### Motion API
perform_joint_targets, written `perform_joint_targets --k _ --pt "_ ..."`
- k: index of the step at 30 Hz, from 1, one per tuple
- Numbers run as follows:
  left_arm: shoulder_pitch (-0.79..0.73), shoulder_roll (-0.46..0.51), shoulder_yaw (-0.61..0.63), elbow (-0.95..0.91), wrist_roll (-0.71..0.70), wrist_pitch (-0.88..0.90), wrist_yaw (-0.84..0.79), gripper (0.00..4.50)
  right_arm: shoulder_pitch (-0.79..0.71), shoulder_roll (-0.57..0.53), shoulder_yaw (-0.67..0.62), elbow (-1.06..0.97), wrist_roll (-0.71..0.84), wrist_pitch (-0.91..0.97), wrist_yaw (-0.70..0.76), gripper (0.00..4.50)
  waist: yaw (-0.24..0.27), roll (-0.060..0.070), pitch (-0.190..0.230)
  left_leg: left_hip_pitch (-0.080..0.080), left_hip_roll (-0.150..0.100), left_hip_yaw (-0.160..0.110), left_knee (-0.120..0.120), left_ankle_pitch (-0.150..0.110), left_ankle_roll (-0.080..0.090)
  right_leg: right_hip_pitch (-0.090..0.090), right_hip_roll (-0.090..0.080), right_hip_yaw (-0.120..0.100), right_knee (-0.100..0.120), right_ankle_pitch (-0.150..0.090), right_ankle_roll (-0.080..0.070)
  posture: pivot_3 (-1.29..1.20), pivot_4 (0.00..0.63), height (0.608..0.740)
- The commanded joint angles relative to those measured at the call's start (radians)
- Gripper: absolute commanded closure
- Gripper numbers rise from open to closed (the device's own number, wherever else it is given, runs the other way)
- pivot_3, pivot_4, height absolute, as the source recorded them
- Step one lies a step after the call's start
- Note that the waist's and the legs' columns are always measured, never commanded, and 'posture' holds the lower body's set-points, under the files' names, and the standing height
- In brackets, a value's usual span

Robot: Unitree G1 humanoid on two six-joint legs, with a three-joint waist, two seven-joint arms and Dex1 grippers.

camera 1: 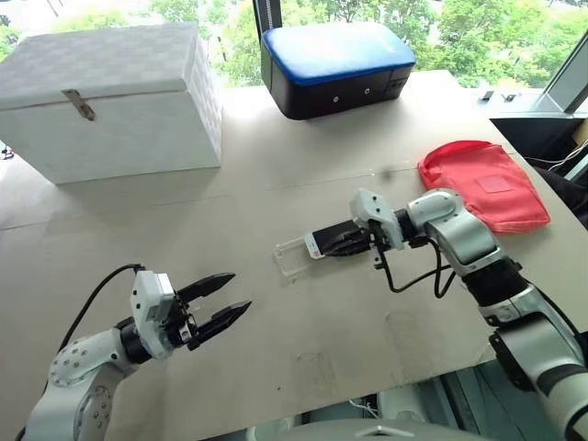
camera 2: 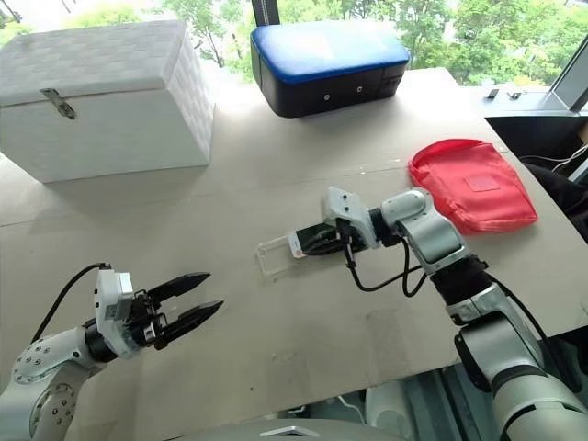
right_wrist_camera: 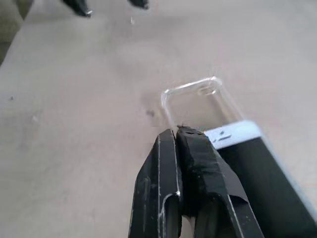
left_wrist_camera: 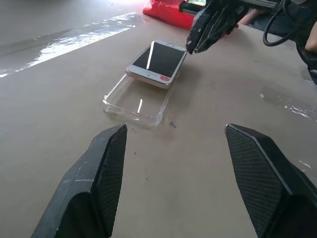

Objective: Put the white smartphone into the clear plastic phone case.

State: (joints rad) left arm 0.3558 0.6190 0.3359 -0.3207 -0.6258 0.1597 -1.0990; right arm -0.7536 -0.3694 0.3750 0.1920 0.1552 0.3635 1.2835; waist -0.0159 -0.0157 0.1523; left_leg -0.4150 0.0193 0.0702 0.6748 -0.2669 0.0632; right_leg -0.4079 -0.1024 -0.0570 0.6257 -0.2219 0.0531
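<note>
The white smartphone (camera 1: 317,244) lies screen up in the middle of the table, one end resting over the right end of the clear plastic phone case (camera 1: 292,256). The rest of the case (left_wrist_camera: 134,100) sits bare on the table, its glossy rim showing. My right gripper (camera 1: 343,244) is shut with nothing between its fingers (right_wrist_camera: 171,163), and it hangs low along the phone's (right_wrist_camera: 257,168) long edge, tips near the case (right_wrist_camera: 198,99). My left gripper (camera 1: 241,290) is open at the near left, well apart from the case and pointing toward it, and holds nothing.
A white woven box (camera 1: 110,96) stands at the back left, a blue-topped black case (camera 1: 335,64) at the back middle. A red pouch (camera 1: 487,184) lies to the right, behind my right arm. The table's front edge (camera 1: 303,404) runs close below both arms.
</note>
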Motion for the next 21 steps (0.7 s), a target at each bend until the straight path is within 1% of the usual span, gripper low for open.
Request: perform_joint_targets --k 1,8,10,13,15,16,18,21 --pt "-0.005 0.001 0.003 -0.015 0.004 -0.020 0.001 1.30 -0.031 0.025 0.008 0.070 -0.064 -0.070 -0.081 4.39 0.002 0.000 0.000 0.000 0.000 0.000 0.000 0.000 0.000 0.000 0.000 0.000 0.000 0.000 0.000 0.00 0.150 0.734" --pt "-0.020 0.001 -0.002 -0.012 0.006 -0.019 0.005 1.30 -0.018 0.026 0.161 0.287 -0.256 -0.223 -0.118 4.39 -0.001 0.000 -0.001 0.001 -0.001 0.001 0.000 0.000 0.000 0.000 0.000 0.000 0.000 0.000 0.000 0.00 0.150 0.734" --pt "-0.024 -0.001 -0.006 -0.016 0.006 -0.016 0.008 1.30 -0.002 0.029 0.185 0.309 -0.275 -0.235 -0.115 4.39 -0.002 0.000 -0.004 0.002 0.000 0.001 0.000 0.001 -0.001 0.001 0.001 0.000 0.000 0.000 0.000 0.00 0.150 0.734" --pt "-0.029 -0.001 -0.008 -0.016 0.006 -0.015 0.011 1.30 0.011 0.038 0.189 0.325 -0.276 -0.234 -0.103 4.39 0.000 0.001 -0.005 0.007 0.001 0.001 0.000 0.001 -0.002 0.006 0.002 0.000 0.001 0.000 0.000 0.00 0.150 0.734" --pt "-0.034 -0.001 -0.010 -0.014 0.006 -0.014 0.013 1.30 0.025 0.052 0.167 0.322 -0.240 -0.192 -0.082 4.39 0.000 0.000 -0.007 0.016 0.001 0.001 -0.002 0.000 -0.004 0.014 0.001 0.000 0.000 -0.001 0.000 0.00 0.150 0.734" --pt "-0.037 0.000 -0.011 -0.013 0.006 -0.014 0.014 1.30 0.029 0.054 0.162 0.320 -0.234 -0.176 -0.075 4.39 0.000 0.000 -0.007 0.018 0.001 0.001 -0.003 -0.003 -0.004 0.015 0.000 0.000 0.000 -0.001 0.000 0.00 0.150 0.734" --pt "-0.040 0.000 -0.013 -0.014 0.005 -0.013 0.015 1.30 0.030 0.050 0.157 0.323 -0.238 -0.185 -0.079 4.39 0.000 0.001 -0.009 0.018 0.001 0.002 -0.002 -0.004 -0.003 0.015 -0.001 0.000 0.001 -0.001 0.000 0.00 0.150 0.734" --pt "-0.043 0.000 -0.017 -0.015 0.006 -0.012 0.018 1.30 0.026 0.072 0.093 0.294 -0.177 -0.146 -0.092 4.39 0.000 0.002 -0.010 0.018 0.001 0.002 -0.003 -0.002 -0.006 0.015 -0.001 0.000 0.001 0.000 0.000 0.00 0.150 0.734"
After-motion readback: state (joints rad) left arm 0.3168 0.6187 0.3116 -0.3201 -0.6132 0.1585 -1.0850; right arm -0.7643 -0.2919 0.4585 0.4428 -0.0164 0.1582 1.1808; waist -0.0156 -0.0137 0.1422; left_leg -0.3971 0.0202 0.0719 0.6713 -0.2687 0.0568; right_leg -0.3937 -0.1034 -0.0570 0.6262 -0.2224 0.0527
